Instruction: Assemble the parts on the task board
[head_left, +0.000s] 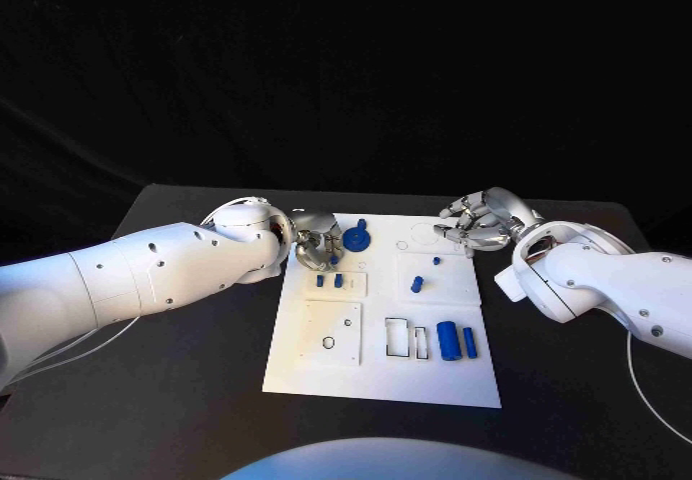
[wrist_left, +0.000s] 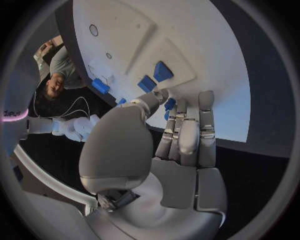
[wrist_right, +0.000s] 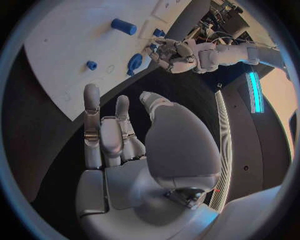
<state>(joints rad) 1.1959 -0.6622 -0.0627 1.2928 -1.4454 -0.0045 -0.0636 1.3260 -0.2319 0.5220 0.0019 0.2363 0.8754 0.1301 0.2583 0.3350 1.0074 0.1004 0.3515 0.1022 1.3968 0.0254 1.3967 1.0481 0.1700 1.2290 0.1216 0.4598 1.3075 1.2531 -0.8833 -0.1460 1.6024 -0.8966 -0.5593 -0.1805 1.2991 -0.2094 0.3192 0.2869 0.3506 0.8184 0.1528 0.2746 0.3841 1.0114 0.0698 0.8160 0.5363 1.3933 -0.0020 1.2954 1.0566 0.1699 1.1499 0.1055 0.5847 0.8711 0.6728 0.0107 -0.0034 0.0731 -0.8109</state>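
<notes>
We see our right hand (wrist_right: 119, 145), fingers apart and holding nothing, beside the task board (wrist_right: 75, 45), blue cylinder (wrist_right: 123, 26) on it.

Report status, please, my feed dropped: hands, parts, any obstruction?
Left hand at the task board far-left corner, fingers on a blue part; grip unclear. Right hand open, off the far-right corner. Blue cylinder lies loose. No obstruction seen.

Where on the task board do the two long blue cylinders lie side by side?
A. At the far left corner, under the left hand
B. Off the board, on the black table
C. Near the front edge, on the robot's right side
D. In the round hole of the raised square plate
C: the head view shows the two long blue cylinders lying together near the front right of the task board.
</notes>
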